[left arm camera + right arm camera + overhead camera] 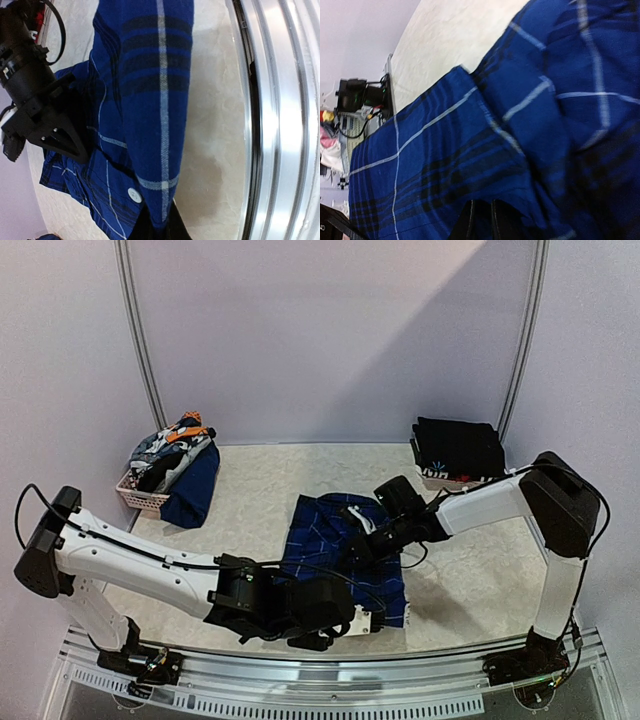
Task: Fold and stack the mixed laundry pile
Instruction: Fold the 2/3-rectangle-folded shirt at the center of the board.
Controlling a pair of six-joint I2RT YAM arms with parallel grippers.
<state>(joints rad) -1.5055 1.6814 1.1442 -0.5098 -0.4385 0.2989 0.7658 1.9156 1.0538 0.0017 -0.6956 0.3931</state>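
— My left jaws are clamped tight on the near hem of the blue plaid shirt [312, 540], close to the front edge of the table [470, 570].
— And the right?
— My right jaws are down on a fold near the shirt's middle, narrowed to a slit. I cannot tell whether cloth is actually caught there.
— Why two holds?
— I judge one anchors the hem while the other carries a fold across. The shirt lies rumpled mid-table between my arms.
— The rest?
— The laundry pile [172, 452] is heaped over the basket [140, 498] at far left. Dark folded pieces [458, 448] sit stacked at far right.
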